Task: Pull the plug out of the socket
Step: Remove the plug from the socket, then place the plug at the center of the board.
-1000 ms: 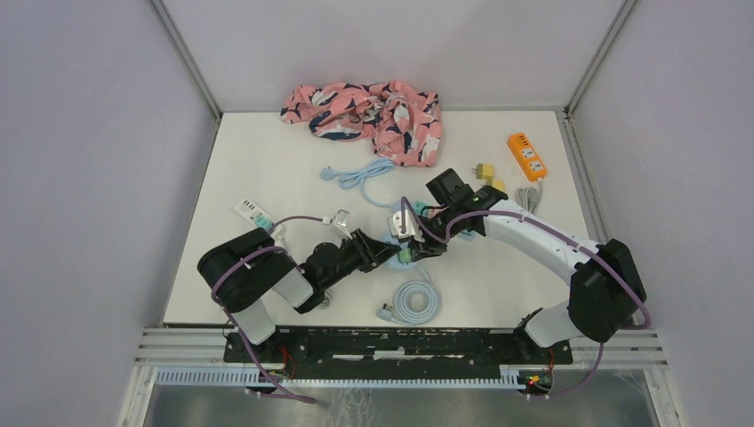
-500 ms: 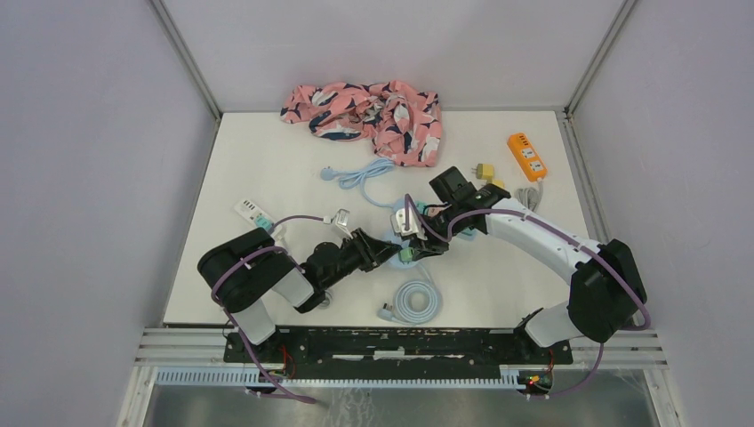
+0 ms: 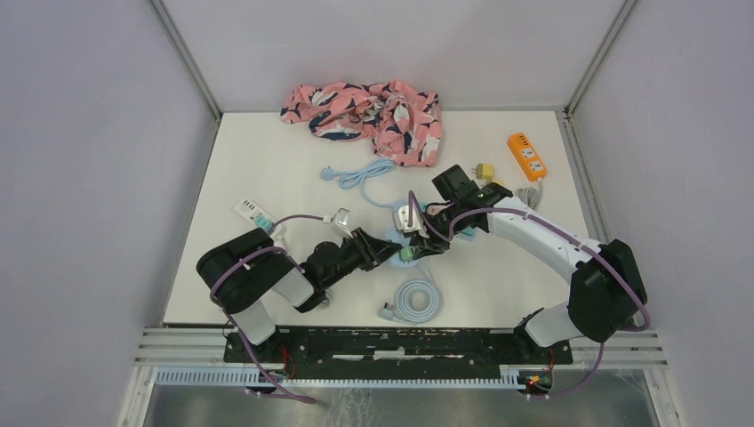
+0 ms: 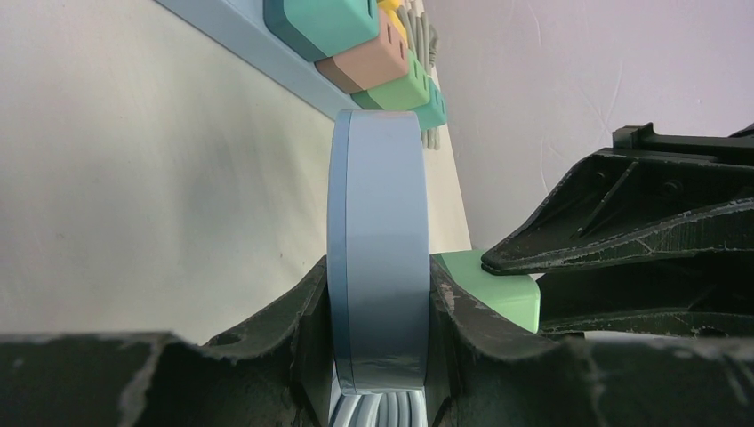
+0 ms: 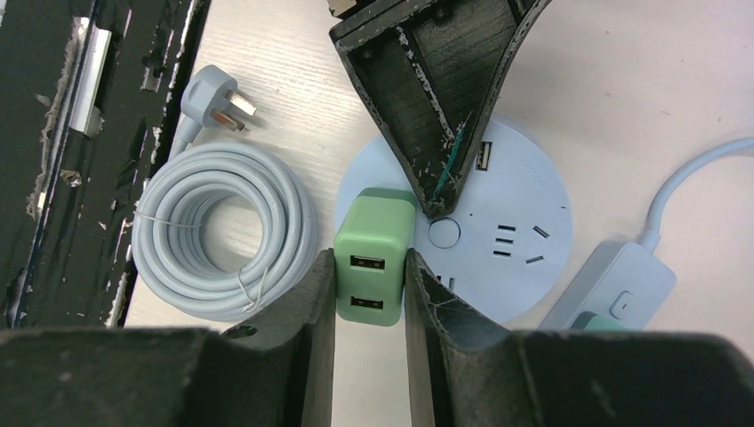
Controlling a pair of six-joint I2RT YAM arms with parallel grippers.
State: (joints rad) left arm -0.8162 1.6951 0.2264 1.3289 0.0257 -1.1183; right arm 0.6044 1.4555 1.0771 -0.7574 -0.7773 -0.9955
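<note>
1. The socket (image 3: 392, 242), a round pale-blue disc, lies near the middle of the table (image 3: 267, 160), between the two arms.
2. The left gripper (image 4: 378, 286) is clamped on the socket's rim, one finger on each flat face; the wrist view shows the disc edge-on between them.
3. The plug (image 5: 373, 233), a green block with two USB ports, sits at the socket's near edge, against its face. Whether its pins are seated cannot be seen.
4. The right gripper (image 5: 371, 267) is closed on the plug, its fingers pressing the plug's two long sides.
5. In the right wrist view a left finger (image 5: 436, 98) lies across the socket's face, its tip just beside the plug.
6. A grey coil (image 5: 227, 236) of cable lies just beside the socket, its white three-pin end (image 5: 213, 93) near it.
7. A blue strip (image 5: 613, 285) lies touching or nearly touching the socket's other side; the left wrist view shows coloured adapters (image 4: 373, 62) plugged into it.
8. A pink cloth (image 3: 369, 116) lies at the far edge, and an orange strip (image 3: 526, 156) at the far right, both well apart from the grippers.
</note>
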